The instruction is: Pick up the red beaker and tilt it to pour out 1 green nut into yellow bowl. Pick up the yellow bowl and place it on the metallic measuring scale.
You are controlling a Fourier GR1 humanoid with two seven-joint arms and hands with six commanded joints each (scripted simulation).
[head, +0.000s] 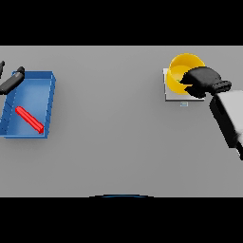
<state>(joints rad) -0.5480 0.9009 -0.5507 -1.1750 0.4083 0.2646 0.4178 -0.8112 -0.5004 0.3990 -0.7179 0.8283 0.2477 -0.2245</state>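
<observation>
Head view. The yellow bowl [182, 69] is seen at about 2 o'clock on the grey table [114, 142], set on the metallic measuring scale [170, 95], whose pale plate shows at the bowl's 7 o'clock side and below it. A speck of green is seen inside the bowl at its 5 o'clock rim, partly hidden. The right hand [205, 81] is placed at the bowl's 4 o'clock edge, its dark fingers curled over the rim; the bowl is counted as gripped, though thumb placement cannot be told. The white and grey right arm [228, 114] is seen running toward 5 o'clock from the hand.

At 9 o'clock a blue tray [47, 80] is seen, with a red beaker [29, 119] lying on its side inside it, slanted from 10 to 4 o'clock. The left hand [12, 80] is seen at the tray's 10 o'clock corner, cut by the picture edge; fingers are seen straight and held together, nothing grasped.
</observation>
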